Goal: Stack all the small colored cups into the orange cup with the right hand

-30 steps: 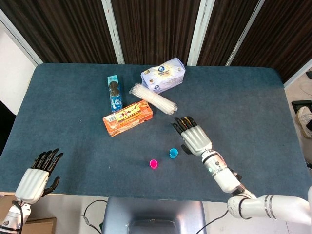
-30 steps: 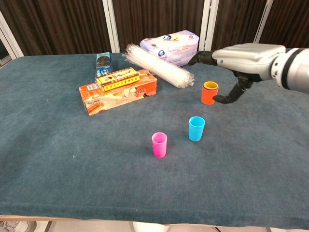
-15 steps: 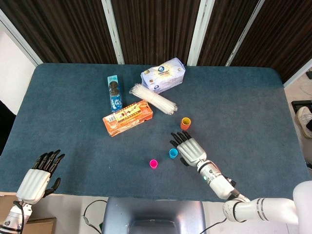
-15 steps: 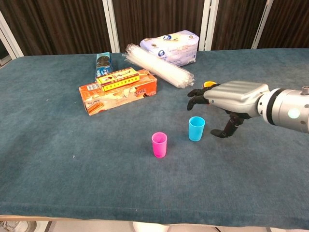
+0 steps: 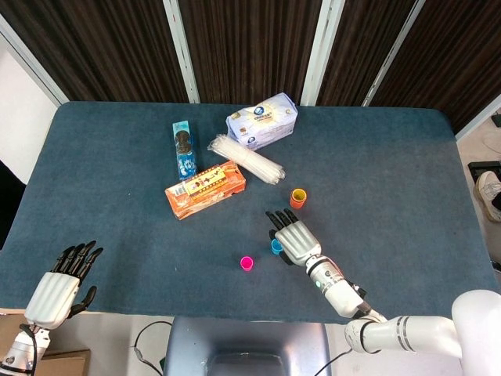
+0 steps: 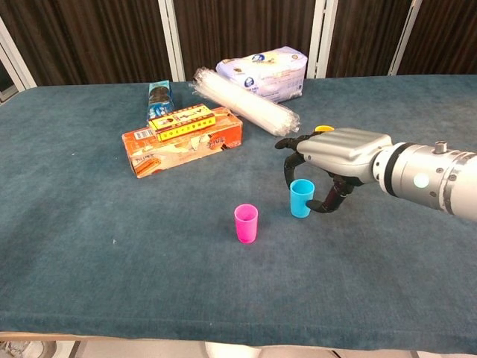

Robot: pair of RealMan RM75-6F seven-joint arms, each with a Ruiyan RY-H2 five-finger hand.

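A: Item one, largest?
B: Table (image 5: 407, 157), dark blue cloth, filling most of the head view.

A: Next?
B: Right hand (image 6: 334, 153), centre right of the chest view, arched over the blue cup (image 6: 301, 198). Fingers curve down on the cup's far side, thumb reaches toward its right side; I cannot tell whether either touches it. In the head view the same hand (image 5: 291, 235) covers only part of that cup, at lower centre.

A: Left hand?
B: Left hand (image 5: 61, 280), lower left corner of the head view, at the table's near edge, fingers spread, holding nothing.

A: Packaged goods?
B: Tissue pack (image 6: 262, 74), upper centre. Sleeve of clear plastic cups (image 6: 244, 102) lying diagonally just in front of it. Orange box (image 6: 182, 140), left of centre, with a smaller yellow-and-red box (image 6: 181, 122) on top. Blue biscuit packet (image 5: 182, 148) behind those.

A: Small cups?
B: Orange cup (image 5: 297, 198), upright just right of centre in the head view, a yellow rim showing inside it; in the chest view it is mostly hidden behind the right hand. Pink cup (image 6: 246, 223), upright, lower centre, near the blue cup to its left, apart from it.
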